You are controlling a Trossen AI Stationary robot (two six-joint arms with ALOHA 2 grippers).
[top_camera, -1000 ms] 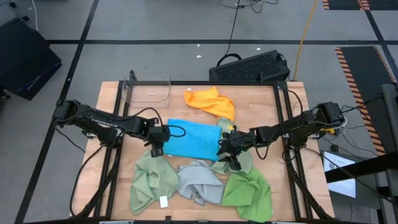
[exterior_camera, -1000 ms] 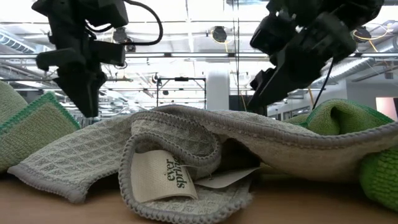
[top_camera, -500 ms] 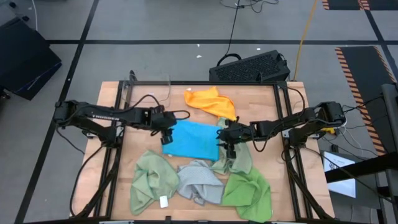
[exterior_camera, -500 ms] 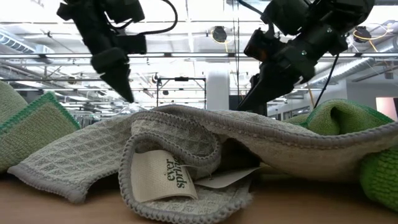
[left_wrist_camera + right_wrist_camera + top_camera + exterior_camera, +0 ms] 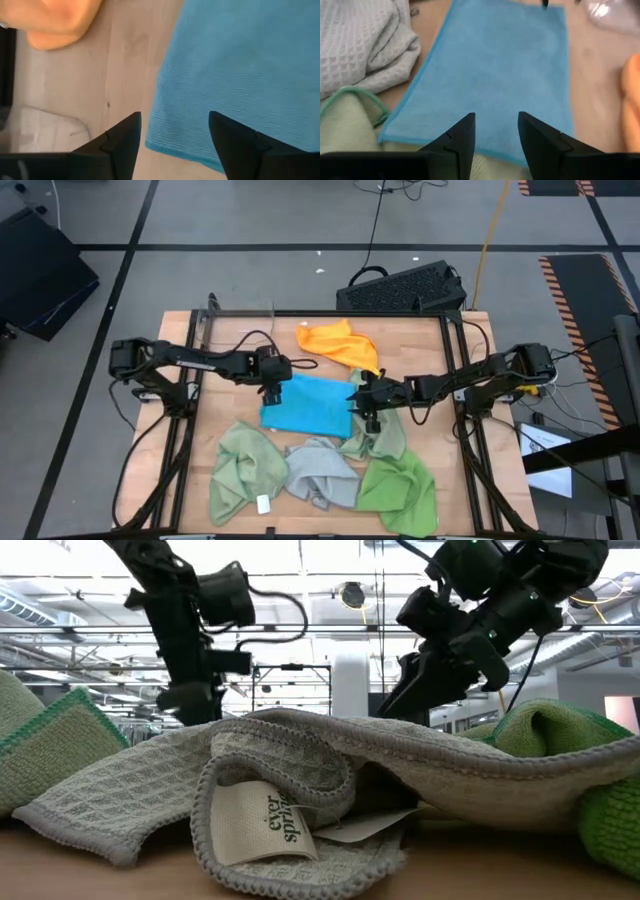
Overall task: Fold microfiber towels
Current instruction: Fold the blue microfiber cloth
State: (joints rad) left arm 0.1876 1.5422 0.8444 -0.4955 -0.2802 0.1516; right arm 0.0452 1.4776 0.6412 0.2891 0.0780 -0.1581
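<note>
Both arms reach inward over blue towel [image 5: 310, 404], jaws parted.

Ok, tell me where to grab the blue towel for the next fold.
Probably by its two far corners. The blue towel lies flat and spread on the table, edges exposed. The open left gripper hovers at one far corner, the open right gripper above the opposite edge; come straight down, pinching each corner.

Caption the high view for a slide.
Left gripper and right gripper, both open, flank the flat blue towel.
</note>
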